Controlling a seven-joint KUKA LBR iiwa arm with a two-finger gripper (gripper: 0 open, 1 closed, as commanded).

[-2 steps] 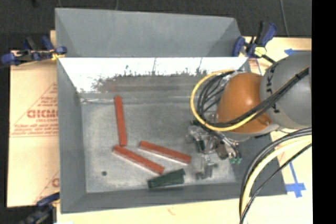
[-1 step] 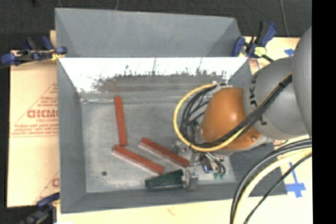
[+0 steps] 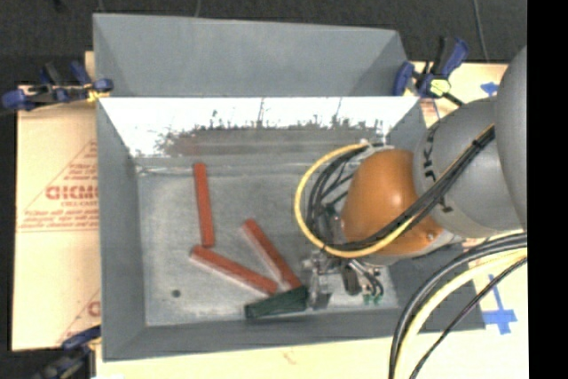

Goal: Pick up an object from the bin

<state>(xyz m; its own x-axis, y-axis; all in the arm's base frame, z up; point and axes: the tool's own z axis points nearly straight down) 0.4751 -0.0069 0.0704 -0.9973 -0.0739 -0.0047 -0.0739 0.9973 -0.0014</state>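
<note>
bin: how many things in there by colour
red sticks: 3
dark green piece: 1
total: 4

Bin (image 3: 120, 217): grey metal, sloped walls, scuffed floor.
Gripper (image 3: 318, 287): low over the floor near the front wall, right of centre, at the right end of the dark green piece.
Dark green piece (image 3: 277, 306): flat and elongated, lying along the front wall; whether it is gripped cannot be told.
Long red stick (image 3: 205, 204): nearly upright in the view, left of centre.
Lower red stick (image 3: 232, 270): diagonal, its upper end near the long stick's foot.
Short red stick (image 3: 271, 255): diagonal, converging with the lower stick just beside the gripper.
Arm (image 3: 479, 182): grey, entering from the right.
Orange cover (image 3: 377, 200): on the wrist, ringed by yellow and black cables.
</note>
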